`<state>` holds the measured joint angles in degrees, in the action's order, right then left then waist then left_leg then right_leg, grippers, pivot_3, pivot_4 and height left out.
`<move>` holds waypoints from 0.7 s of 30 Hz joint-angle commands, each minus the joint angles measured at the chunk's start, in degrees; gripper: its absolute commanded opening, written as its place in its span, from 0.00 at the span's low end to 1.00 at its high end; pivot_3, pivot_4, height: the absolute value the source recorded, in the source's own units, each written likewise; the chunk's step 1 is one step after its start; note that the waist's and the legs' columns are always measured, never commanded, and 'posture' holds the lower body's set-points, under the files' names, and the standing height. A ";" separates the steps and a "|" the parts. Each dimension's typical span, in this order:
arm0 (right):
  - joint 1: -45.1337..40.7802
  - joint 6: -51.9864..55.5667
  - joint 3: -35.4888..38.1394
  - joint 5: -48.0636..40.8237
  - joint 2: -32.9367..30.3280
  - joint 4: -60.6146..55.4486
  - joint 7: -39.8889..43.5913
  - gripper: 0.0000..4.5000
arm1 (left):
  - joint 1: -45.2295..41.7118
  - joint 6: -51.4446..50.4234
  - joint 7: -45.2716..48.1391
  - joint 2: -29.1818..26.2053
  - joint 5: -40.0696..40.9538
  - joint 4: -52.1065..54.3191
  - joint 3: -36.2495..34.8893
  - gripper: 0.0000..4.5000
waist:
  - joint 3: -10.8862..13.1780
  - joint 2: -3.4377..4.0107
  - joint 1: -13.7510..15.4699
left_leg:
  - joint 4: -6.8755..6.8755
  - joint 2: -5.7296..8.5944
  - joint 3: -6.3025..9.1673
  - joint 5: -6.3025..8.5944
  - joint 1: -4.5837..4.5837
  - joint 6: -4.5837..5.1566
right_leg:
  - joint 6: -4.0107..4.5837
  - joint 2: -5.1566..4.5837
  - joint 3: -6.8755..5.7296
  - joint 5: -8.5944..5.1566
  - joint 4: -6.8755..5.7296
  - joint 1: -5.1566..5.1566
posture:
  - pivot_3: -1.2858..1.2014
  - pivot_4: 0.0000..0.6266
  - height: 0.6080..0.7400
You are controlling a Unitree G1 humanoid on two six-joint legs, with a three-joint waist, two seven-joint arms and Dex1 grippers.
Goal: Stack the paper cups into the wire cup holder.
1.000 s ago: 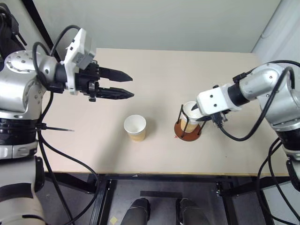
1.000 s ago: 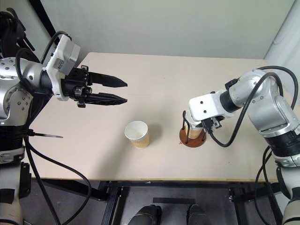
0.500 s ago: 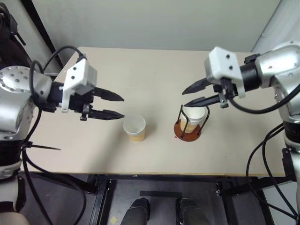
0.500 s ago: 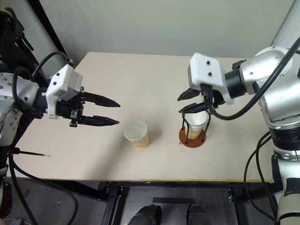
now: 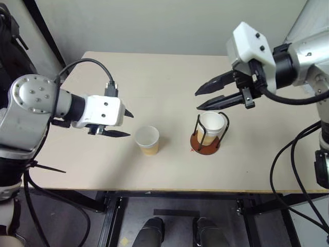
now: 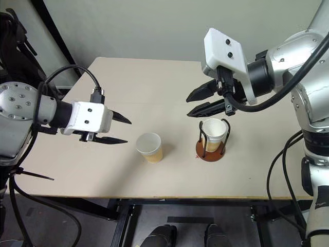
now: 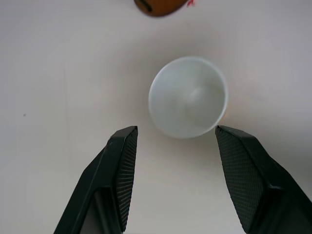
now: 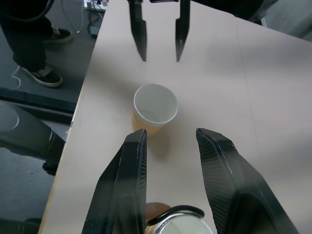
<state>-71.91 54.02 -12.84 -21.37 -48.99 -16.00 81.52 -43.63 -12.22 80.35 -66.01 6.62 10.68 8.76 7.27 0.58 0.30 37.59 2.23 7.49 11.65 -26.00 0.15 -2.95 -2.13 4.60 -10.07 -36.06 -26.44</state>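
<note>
I'm seeing the lone paper cup (image 5: 147, 140) standing upright mid-table, just right of my left gripper (image 5: 126, 123), whose black ridged fingers are gaping empty. The right gripper (image 5: 197, 100) is hovering parted and empty above the wire cup holder (image 5: 207, 139), its reddish disc base carrying a smooth tapered stacked cup (image 5: 212, 125).

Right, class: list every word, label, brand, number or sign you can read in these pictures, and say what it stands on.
None can be read: the paper cups, the wire cup holder, the table and both grippers carry no legible text.
A small red mark by the holder's base is not writing.
</note>
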 commanded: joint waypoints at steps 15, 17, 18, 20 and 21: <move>0.88 -3.19 1.81 -4.48 -11.73 -0.06 6.14 0.37 | 3.60 -2.08 0.42 1.18 -3.85 1.64 1.15 0.48 | -0.01 -0.02 -0.14 | -0.31 -0.06 -0.03 0.01 0.06 -0.05 | -0.02 -0.05 -0.06 0.00 -0.05 -0.10 | 0.52 0.24 1.00; 0.90 -3.46 1.77 -4.40 -11.81 0.01 6.14 0.37 | 3.61 -1.36 0.26 1.37 -4.45 0.96 1.43 0.33 | -0.01 -0.02 -0.13 | -0.31 -0.06 -0.03 -0.04 0.07 -0.03 | -0.02 -0.05 -0.06 0.01 -0.09 -0.10 | 0.52 0.24 1.00; 0.91 -3.53 1.78 -4.39 -11.84 0.03 6.14 0.37 | 3.58 -0.87 -0.01 1.52 -4.98 0.73 1.59 0.24 | -0.01 -0.02 -0.13 | -0.31 -0.06 -0.02 -0.05 0.08 -0.03 | -0.02 -0.05 -0.06 0.01 -0.10 -0.10 | 0.52 0.24 1.00; 0.86 -3.64 1.70 -4.28 -11.89 0.06 6.08 0.37 | 3.71 -0.28 -0.28 1.91 -5.63 0.27 1.93 0.09 | -0.01 -0.02 -0.13 | -0.31 -0.05 -0.02 -0.08 0.07 -0.02 | -0.01 -0.05 -0.06 0.01 -0.09 -0.10 | 0.52 0.24 1.00; 0.84 -3.71 1.65 -4.19 -11.95 0.10 6.07 0.37 | 3.73 -0.32 0.35 2.06 -5.14 0.39 2.06 0.09 | -0.01 -0.02 -0.13 | -0.30 -0.05 -0.02 -0.08 0.07 -0.01 | -0.01 -0.05 -0.05 0.02 -0.10 -0.10 | 0.52 0.24 1.00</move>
<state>-70.04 50.83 -12.45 -25.23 -59.93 -15.74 87.55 -39.92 -13.38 80.49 -63.95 1.65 10.71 11.20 7.26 0.57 0.16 37.28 2.19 7.47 11.57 -25.93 0.13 -2.95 -2.18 4.55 -10.04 -36.15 -26.53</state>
